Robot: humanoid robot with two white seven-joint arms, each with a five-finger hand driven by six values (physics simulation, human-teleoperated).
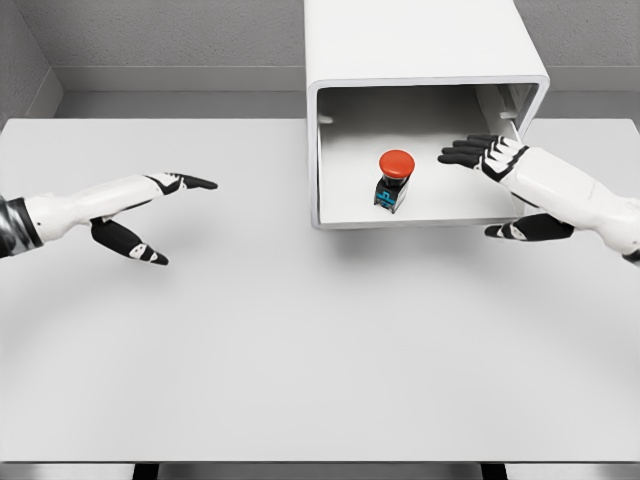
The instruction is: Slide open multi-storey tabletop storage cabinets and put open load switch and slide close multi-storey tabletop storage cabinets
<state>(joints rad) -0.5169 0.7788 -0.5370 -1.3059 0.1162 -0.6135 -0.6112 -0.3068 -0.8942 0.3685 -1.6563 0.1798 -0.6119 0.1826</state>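
A white tabletop storage cabinet stands at the back of the table, and its front is open toward me. Inside the cabinet stands a load switch with a red mushroom button on a dark body with a blue label. My right hand reaches in over the opening's right side, fingers spread, a short way right of the switch and not touching it. My left hand hovers open over the table at the left, far from the cabinet.
The white table stretches wide in front of the cabinet. A grey wall runs behind the cabinet. The table's front edge lies near the bottom of the view.
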